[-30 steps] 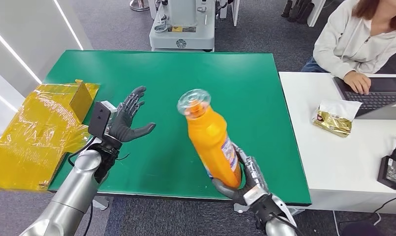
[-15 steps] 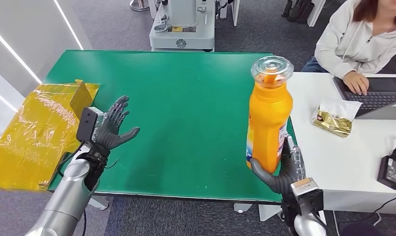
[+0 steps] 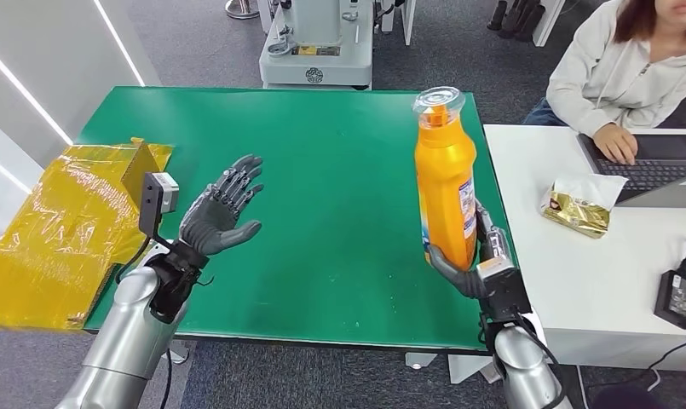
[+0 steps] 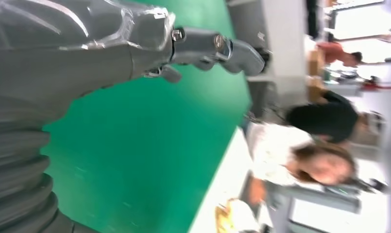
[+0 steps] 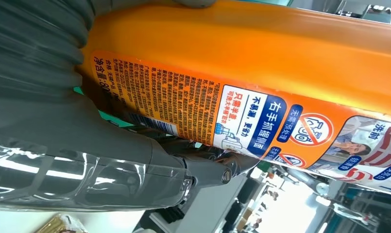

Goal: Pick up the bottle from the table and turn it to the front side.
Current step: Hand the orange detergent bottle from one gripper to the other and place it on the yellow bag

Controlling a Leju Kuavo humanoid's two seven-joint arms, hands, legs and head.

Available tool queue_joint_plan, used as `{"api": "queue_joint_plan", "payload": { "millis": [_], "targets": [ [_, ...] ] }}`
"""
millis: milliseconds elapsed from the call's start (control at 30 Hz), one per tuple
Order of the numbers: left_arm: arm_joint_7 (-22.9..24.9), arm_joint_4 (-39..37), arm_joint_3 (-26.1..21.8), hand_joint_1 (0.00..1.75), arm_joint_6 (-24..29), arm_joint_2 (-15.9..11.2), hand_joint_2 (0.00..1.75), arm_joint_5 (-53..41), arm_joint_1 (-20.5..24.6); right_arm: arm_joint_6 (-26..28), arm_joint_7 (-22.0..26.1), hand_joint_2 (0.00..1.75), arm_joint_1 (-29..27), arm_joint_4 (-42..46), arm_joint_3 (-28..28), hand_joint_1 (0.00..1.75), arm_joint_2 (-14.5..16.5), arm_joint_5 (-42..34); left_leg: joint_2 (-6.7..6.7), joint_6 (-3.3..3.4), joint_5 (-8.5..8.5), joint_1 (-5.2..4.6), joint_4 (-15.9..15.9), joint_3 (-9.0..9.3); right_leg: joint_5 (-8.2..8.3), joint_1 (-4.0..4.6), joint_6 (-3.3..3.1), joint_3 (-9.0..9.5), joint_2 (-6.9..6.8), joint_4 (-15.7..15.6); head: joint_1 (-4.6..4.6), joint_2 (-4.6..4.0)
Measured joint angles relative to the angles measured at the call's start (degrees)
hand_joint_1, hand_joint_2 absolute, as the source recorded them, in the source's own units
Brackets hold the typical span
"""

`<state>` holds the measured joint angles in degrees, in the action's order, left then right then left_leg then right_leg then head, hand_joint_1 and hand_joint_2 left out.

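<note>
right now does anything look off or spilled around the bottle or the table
No spill shows. The orange bottle is upright, cap on, held at its base by the right hand. The one untidy thing is the crumpled yellow wrapping hanging over the green table's left edge.

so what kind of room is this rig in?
Likely an office-style robotics lab: a green table as test surface, a person at a laptop on the adjoining white desk, and a grey machine base on the carpet behind.

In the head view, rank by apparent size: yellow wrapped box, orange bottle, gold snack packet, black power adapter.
1. yellow wrapped box
2. orange bottle, raised toward the camera by the right hand, so it looks enlarged
3. gold snack packet
4. black power adapter
</note>
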<state>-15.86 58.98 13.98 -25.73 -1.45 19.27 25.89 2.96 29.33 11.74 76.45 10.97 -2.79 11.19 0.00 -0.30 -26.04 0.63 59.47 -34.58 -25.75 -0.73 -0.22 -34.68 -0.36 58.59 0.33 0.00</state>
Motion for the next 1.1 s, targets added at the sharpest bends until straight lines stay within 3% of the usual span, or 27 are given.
{"api": "queue_joint_plan", "payload": {
  "millis": [167,367,700,1100],
  "targets": [
    [0.80,-0.04,3.82,0.00,-0.88,1.31,1.75,3.00,3.70,0.30,-0.36,1.75,2.06,-3.28,0.07,1.75,0.94,-0.34,0.01,0.00,0.00,0.00,0.00,0.00,0.00,0.00,0.00,-0.01,0.01,0.00,0.00,0.00],
    [1.20,-4.28,8.85,0.00,-0.73,4.81,1.75,3.72,8.80,0.49,-0.19,1.75,4.30,-7.13,1.45,1.75,2.74,-0.65,0.02,0.00,0.00,-0.01,0.00,0.00,0.01,0.00,0.00,0.00,0.02,0.01,0.00,0.00],
    [-1.73,-13.30,15.66,0.00,3.52,9.62,1.75,-2.20,13.93,1.41,-1.05,1.75,6.92,-11.64,5.98,1.75,5.30,0.18,0.02,0.00,0.00,0.00,0.00,-0.01,0.01,0.00,0.00,-0.02,0.03,0.01,-0.01,0.00],
    [-1.09,-21.92,19.66,0.00,3.32,10.54,1.75,-3.88,17.30,1.79,-3.13,1.75,9.04,-18.17,10.48,1.75,6.30,2.36,0.02,0.00,0.00,0.00,0.00,-0.01,0.01,0.00,0.00,-0.02,0.03,0.02,-0.01,0.00]
  ]
}}
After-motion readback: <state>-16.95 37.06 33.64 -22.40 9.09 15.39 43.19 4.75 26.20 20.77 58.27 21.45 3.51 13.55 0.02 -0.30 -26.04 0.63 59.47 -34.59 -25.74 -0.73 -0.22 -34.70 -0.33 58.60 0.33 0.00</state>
